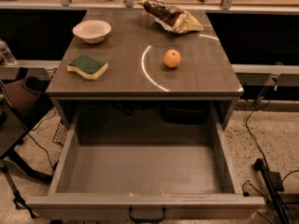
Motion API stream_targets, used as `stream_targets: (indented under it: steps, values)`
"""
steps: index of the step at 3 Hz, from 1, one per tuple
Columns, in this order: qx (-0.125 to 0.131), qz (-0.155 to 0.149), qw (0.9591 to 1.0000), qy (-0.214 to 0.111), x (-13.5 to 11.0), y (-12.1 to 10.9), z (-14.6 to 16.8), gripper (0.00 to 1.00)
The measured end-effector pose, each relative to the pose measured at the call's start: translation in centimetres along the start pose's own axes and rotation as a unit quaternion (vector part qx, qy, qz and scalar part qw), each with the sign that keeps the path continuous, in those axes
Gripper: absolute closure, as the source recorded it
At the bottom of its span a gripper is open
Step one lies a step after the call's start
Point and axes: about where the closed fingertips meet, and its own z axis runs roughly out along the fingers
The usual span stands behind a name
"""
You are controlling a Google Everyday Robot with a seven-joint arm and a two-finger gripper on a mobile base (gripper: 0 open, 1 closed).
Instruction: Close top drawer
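The top drawer (pixel 145 169) is a wide, deep grey wooden drawer. It stands pulled far out from under the grey cabinet top (pixel 140 64) and its inside is empty. Its front panel runs along the bottom edge of the camera view, with a small dark loop handle (pixel 147 215) at its centre. The gripper is not in view, and no part of the arm shows.
On the cabinet top lie a white bowl (pixel 92 31), a green and yellow sponge (pixel 87 66), an orange (pixel 172 58) and a crumpled snack bag (pixel 172 16). Cables and a dark stand (pixel 268 181) lie on the floor at right. A chair base (pixel 18 125) stands at left.
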Motion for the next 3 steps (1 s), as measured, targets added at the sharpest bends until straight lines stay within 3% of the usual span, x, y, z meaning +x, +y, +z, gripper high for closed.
stream_targets:
  steps: [1, 3]
  values:
    - [0.029, -0.041, 0.9985, -0.022, -1.7, -2.2, 1.5, 1.0]
    - [0.091, -0.114, 0.987, -0.068, -6.6, -7.6, 2.1, 1.0]
